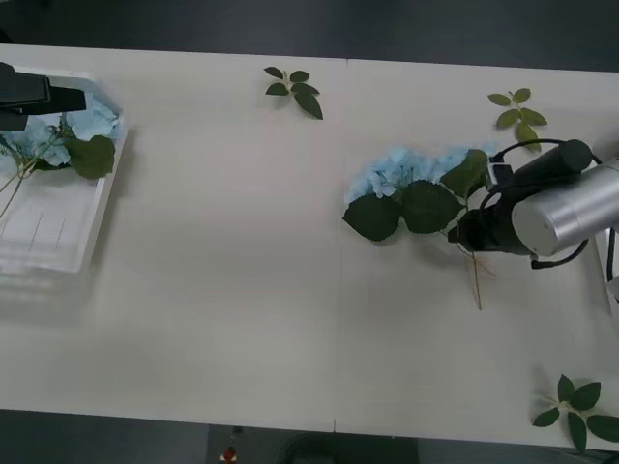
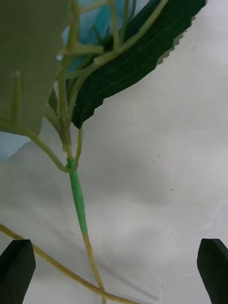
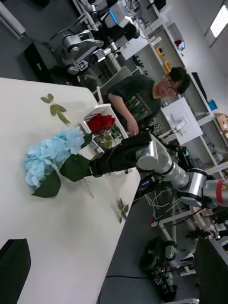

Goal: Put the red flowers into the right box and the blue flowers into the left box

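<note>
A bunch of blue flowers [image 1: 406, 179] lies on the table right of centre, with pale heads, big dark leaves and thin stems. My right gripper [image 1: 474, 232] hovers low over those stems. In the right wrist view it [image 2: 114, 275] is open, and a green-taped stem [image 2: 78, 199] runs up between the black fingertips [image 2: 16, 270]. More blue flowers [image 1: 68, 130] lie in the left box [image 1: 102, 208]. My left gripper [image 1: 58, 97] hangs open and empty over that box's far end. The red flowers [image 3: 102, 122] stand bunched in the right box [image 3: 95, 111] at the table's right end.
Three bloomless leaf sprigs lie on the table: one at the back centre [image 1: 295, 89], one at the back right [image 1: 517, 108], one at the front right corner [image 1: 580, 406]. A person [image 3: 142, 97] sits beyond the right box.
</note>
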`<action>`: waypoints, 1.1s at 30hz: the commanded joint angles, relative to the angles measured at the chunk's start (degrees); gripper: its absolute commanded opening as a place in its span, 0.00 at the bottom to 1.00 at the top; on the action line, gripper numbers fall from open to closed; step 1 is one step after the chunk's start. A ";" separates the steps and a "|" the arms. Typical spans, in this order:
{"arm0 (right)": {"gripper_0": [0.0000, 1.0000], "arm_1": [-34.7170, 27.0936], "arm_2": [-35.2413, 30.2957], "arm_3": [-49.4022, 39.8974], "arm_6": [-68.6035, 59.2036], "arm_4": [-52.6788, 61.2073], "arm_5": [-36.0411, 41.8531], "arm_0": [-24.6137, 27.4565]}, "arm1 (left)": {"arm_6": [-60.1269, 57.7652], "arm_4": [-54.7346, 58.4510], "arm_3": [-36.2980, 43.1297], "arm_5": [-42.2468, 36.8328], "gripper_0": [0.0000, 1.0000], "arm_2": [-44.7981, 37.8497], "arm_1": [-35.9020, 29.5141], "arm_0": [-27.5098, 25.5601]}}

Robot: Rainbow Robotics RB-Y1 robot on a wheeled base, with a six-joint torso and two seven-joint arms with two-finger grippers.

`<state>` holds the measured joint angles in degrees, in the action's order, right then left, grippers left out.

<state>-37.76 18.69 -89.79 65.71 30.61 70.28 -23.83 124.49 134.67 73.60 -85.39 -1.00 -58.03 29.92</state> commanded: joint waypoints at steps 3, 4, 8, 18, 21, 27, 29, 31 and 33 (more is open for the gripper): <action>1.00 0.32 -0.85 -0.65 -2.43 -1.78 -1.02 -0.78 | -2.32 0.33 10.07 7.70 1.00 1.26 0.38 -2.85; 1.00 0.32 -0.85 -0.39 -2.43 -1.69 -1.28 -0.78 | -2.59 0.33 11.21 8.66 1.00 1.35 0.38 -3.55; 1.00 0.59 -0.76 2.07 -1.99 -1.17 -4.18 -0.78 | -3.82 0.33 19.04 15.34 1.00 2.49 0.64 -7.50; 1.00 0.76 0.03 3.04 -1.82 -0.20 -7.08 -0.86 | -6.01 0.33 32.92 27.74 1.00 4.60 2.31 -16.82; 0.81 0.68 0.64 3.04 -1.64 -0.82 -7.61 -0.86 | -6.28 -0.73 34.77 28.35 1.00 4.69 4.86 -18.93; 0.02 0.76 3.37 3.04 -1.47 -4.86 -7.87 -0.86 | -6.80 -8.99 37.93 31.25 1.00 4.69 11.45 -21.83; 0.00 0.68 3.72 3.04 -1.47 -5.65 -7.87 -0.86 | -7.07 -12.15 38.99 32.48 1.00 4.69 14.00 -22.80; 0.00 0.76 3.72 3.04 -1.20 -5.39 -7.79 -0.86 | -7.33 -15.49 39.87 33.54 1.00 4.69 16.64 -23.68; 0.00 0.76 3.72 3.04 -1.11 -4.86 -7.79 -0.86 | -7.51 -18.13 40.57 34.59 1.00 4.60 18.75 -24.38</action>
<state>-37.75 23.51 -85.90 65.71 25.35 62.42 -23.84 120.95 118.66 111.46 -52.14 4.74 -41.24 6.57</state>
